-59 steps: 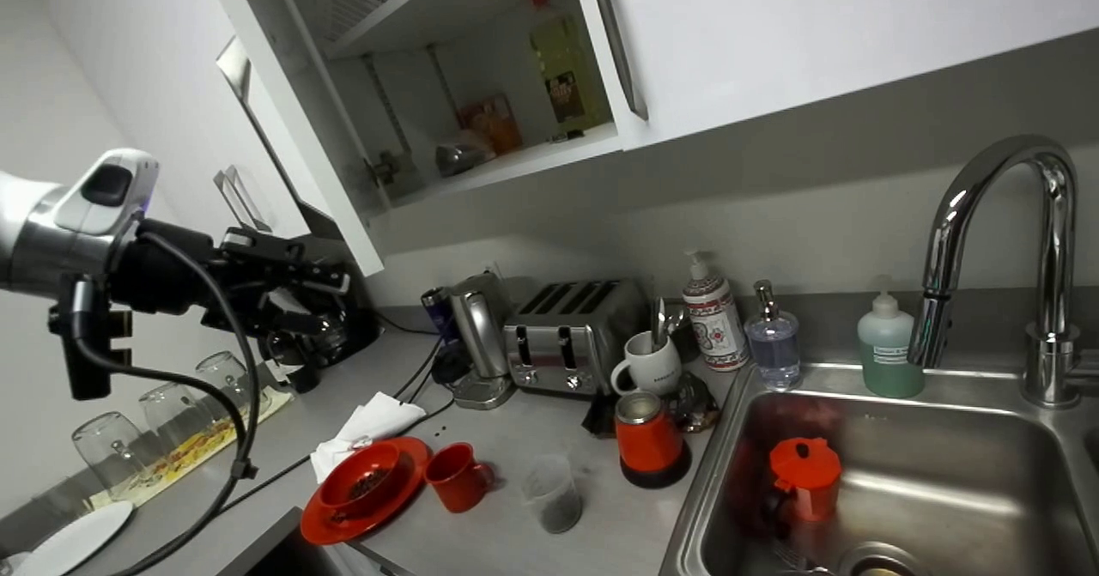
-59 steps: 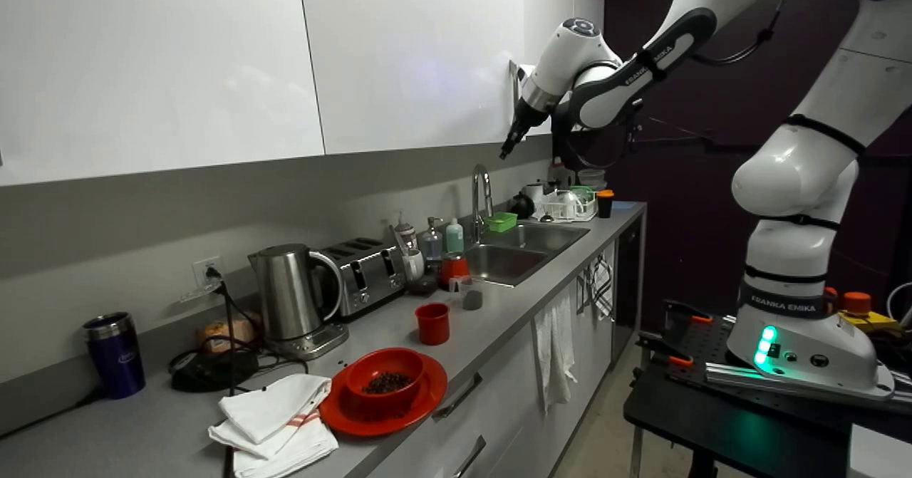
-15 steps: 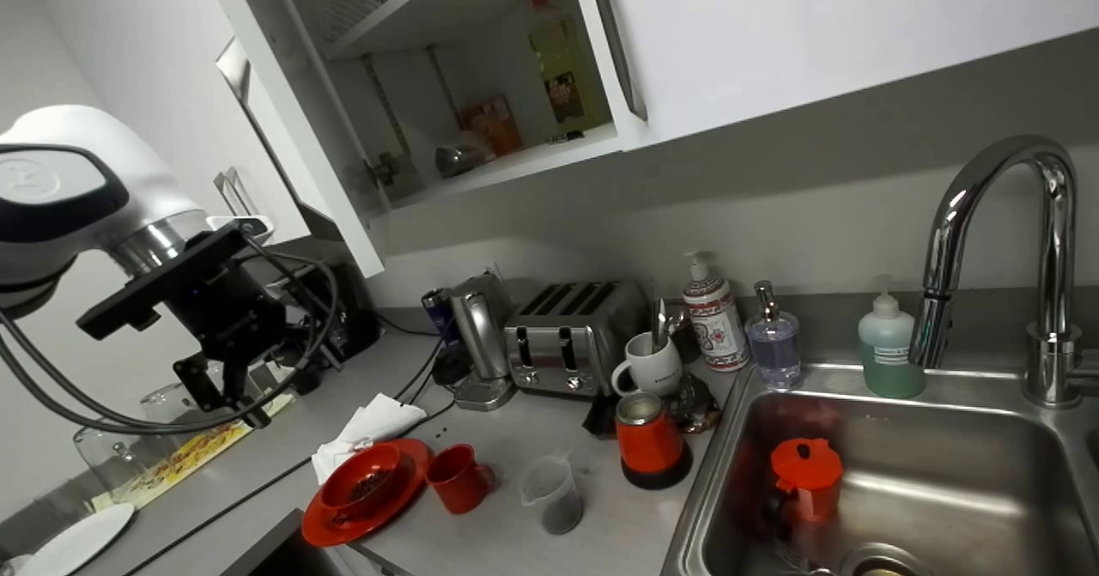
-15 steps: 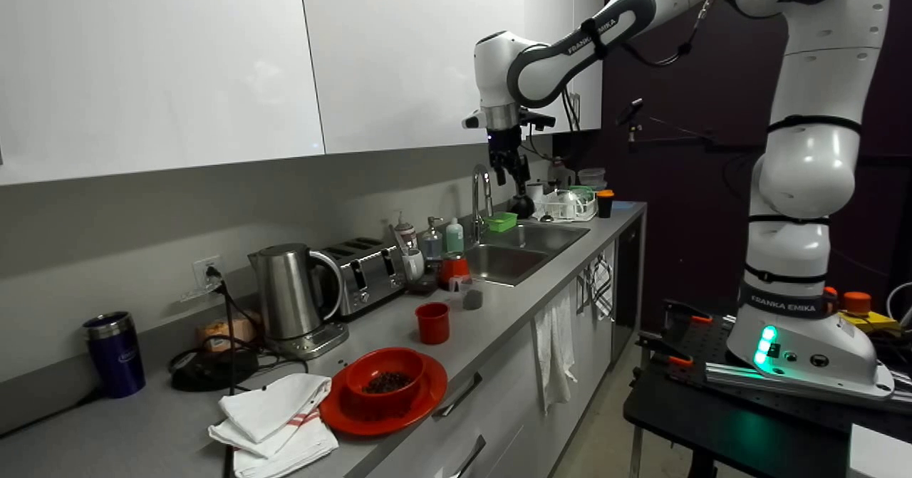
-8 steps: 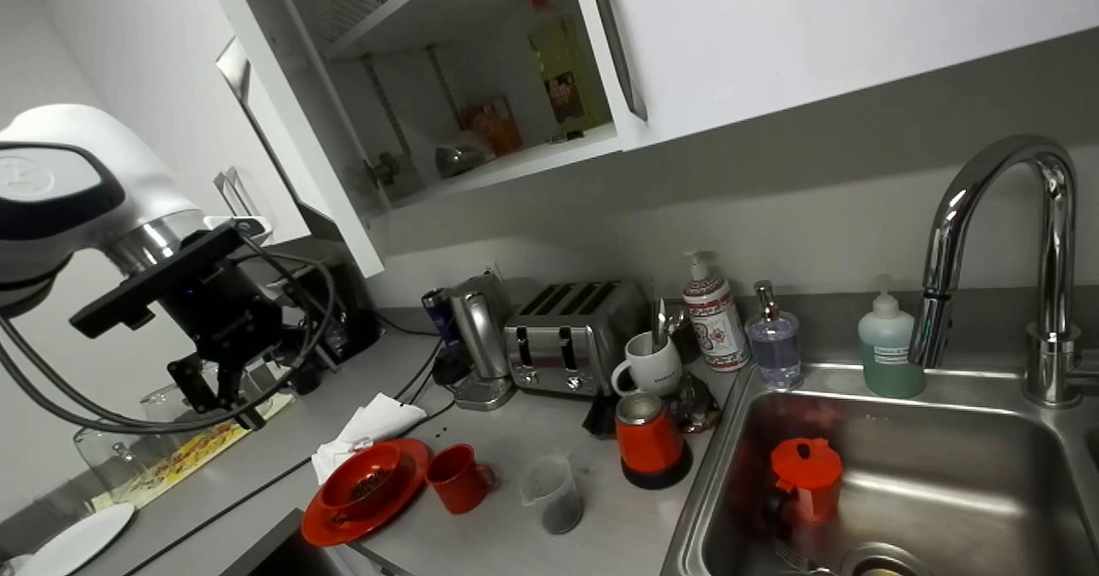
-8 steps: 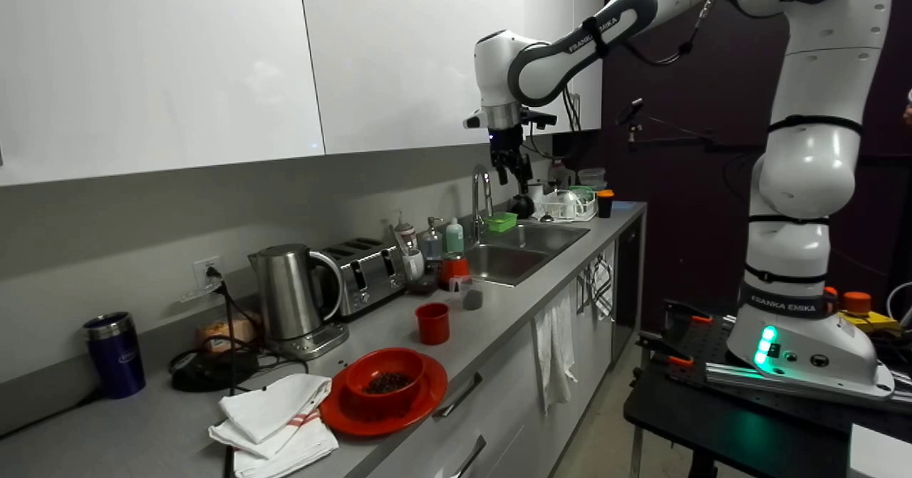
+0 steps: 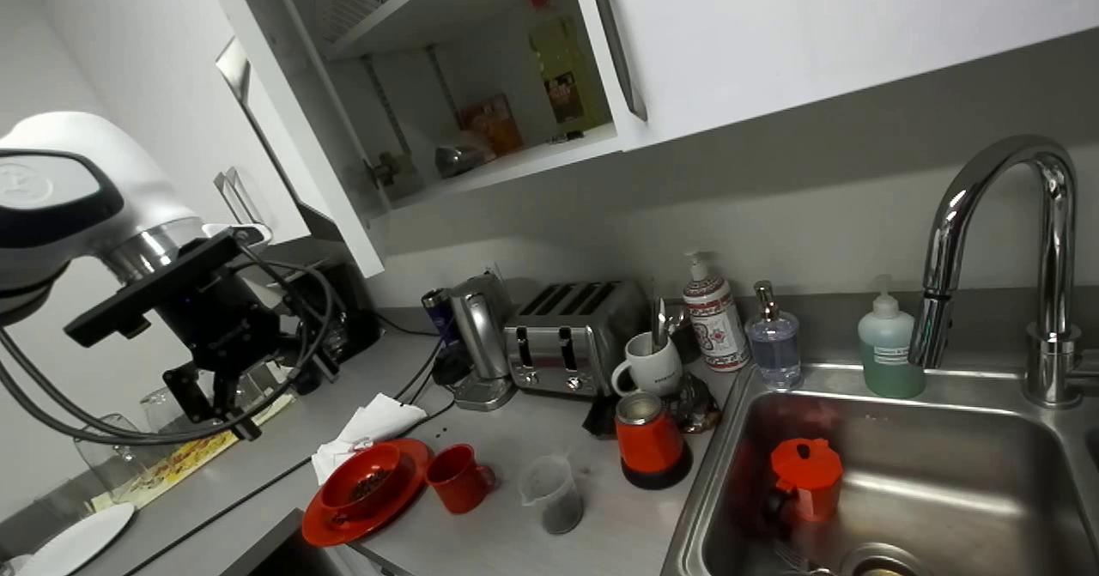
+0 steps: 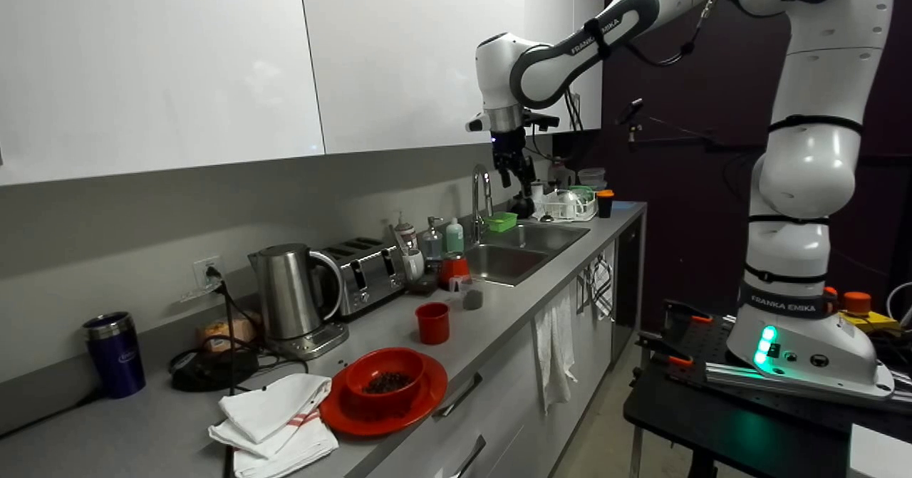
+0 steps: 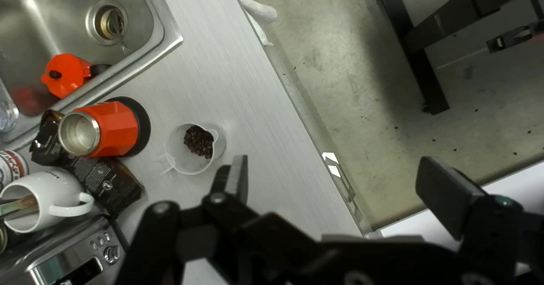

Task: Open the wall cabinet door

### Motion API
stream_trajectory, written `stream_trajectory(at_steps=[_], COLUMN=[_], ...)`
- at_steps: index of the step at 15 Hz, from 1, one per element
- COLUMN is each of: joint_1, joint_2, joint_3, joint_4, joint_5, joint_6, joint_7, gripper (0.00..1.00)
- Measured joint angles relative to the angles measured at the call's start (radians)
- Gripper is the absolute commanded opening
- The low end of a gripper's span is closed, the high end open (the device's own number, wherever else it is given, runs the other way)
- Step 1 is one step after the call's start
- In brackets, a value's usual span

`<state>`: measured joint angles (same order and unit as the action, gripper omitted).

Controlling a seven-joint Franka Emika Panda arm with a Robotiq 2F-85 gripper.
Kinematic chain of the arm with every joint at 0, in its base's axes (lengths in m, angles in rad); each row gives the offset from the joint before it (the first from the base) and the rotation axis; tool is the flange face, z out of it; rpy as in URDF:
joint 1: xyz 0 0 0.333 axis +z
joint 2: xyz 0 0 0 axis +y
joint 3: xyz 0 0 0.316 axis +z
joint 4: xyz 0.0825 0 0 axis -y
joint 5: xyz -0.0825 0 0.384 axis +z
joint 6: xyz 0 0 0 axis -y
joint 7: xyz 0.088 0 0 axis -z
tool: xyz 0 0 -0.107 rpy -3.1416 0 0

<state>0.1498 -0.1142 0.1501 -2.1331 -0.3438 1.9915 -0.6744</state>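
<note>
The wall cabinet door stands swung open. In an exterior view its inner side is a slanted white band left of the cabinet opening, with shelves and a yellow bottle inside. Its plain outer face shows in an exterior view, its right edge partly behind my arm. Its handle is not clearly seen. My gripper points down, apart from the door and below it; it also shows in an exterior view. In the wrist view the gripper is wide open with nothing between the fingers.
The matching white door with its handle at the left is shut. Below are a toaster, kettle, red moka base, clear measuring cup, red bowl, sink and tall faucet.
Since about four seconds ago my wrist has swung from pointing sideways by the door to pointing down. In the last second the arm has only sunk slightly. The door has not moved.
</note>
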Motion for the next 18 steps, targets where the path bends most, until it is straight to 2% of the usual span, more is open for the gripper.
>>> stream_trajectory(at_steps=[9,13,18], joint_1=[0.003,0.002,0.000], joint_2=[-0.176,-0.281,-0.390], joint_3=[-0.027,-0.085,-0.188], joint_4=[-0.150,-0.218,-0.266], joint_5=[0.016,0.026,0.077], joint_6=[0.000,0.000,0.003], joint_7=[-0.007,-0.026,-0.069], gripper=[1.00,1.00,1.00])
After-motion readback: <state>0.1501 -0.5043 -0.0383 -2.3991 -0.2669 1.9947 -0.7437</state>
